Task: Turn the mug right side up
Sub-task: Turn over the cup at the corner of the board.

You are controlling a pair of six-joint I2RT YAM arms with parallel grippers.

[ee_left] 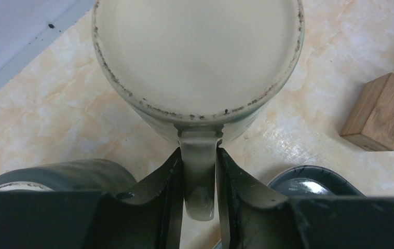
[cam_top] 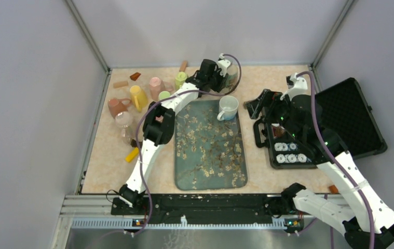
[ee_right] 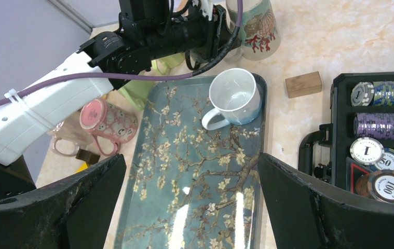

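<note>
The mug (ee_left: pixel 197 57) is pale, with a coral print, and stands upside down on the table at the back, its speckled base facing the left wrist camera. It also shows in the top view (cam_top: pixel 232 73) and the right wrist view (ee_right: pixel 254 23). My left gripper (ee_left: pixel 199 153) is shut on the mug's handle (ee_left: pixel 200 176), one finger pressed to each side of it. My right gripper (ee_right: pixel 192 202) is open and empty, hovering near the right edge of the floral tray (ee_right: pixel 194 171), apart from the mug.
A white cup (cam_top: pixel 228 107) stands upright on the far end of the tray (cam_top: pixel 210 150). A wooden block (ee_left: pixel 379 111) lies right of the mug. Several mugs (cam_top: pixel 138 97) crowd the back left. An open poker chip case (cam_top: pixel 309 145) lies at right.
</note>
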